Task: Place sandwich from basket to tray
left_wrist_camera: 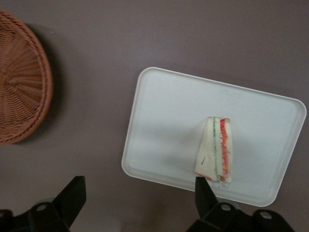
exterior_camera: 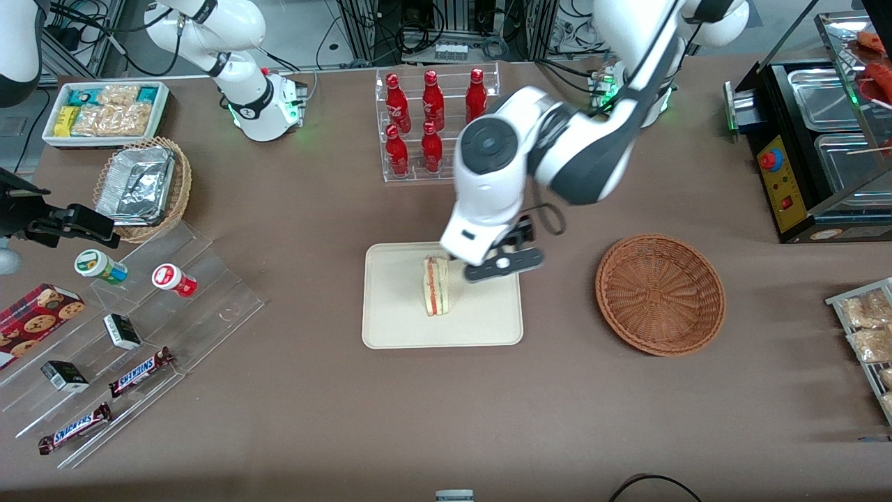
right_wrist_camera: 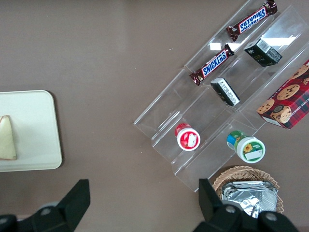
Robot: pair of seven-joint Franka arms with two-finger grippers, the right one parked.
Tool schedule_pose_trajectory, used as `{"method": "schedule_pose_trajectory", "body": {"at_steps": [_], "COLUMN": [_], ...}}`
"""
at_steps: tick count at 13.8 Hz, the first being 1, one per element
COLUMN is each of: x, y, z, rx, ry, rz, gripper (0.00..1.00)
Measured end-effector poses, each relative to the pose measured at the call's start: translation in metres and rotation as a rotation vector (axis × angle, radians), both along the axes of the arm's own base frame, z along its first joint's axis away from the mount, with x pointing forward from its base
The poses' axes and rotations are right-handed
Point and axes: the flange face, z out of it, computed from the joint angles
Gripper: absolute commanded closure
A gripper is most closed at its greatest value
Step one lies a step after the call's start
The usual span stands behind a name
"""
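The sandwich (exterior_camera: 437, 286) (left_wrist_camera: 216, 150), a pale wedge with red and green filling on its cut edge, stands on the cream tray (exterior_camera: 397, 328) (left_wrist_camera: 164, 111); the round reddish-brown basket (exterior_camera: 660, 294) (left_wrist_camera: 21, 92) sits apart, toward the working arm's end; the gripper (exterior_camera: 488, 259) (left_wrist_camera: 137, 198) hangs spread wide above the tray.

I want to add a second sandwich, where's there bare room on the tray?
The tray is bare nearer the camera and toward the parked arm's end of the sandwich. It's also bare where the open gripper hangs, toward the empty basket.
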Motion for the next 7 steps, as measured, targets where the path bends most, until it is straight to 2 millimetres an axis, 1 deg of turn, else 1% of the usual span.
{"method": "schedule_pose_trajectory", "body": {"at_steps": [1,3,7], "x": [0.005,0.012,0.008], "y": [0.022,0.067,0.161], "z": [0.016,0.041,0.078], "rx": [0.007,0.008,0.024], "ry": [0.002,0.0,0.045], "rz": [0.03,0.052,-0.019], "gripper": [0.01,0.01,0.01]}}
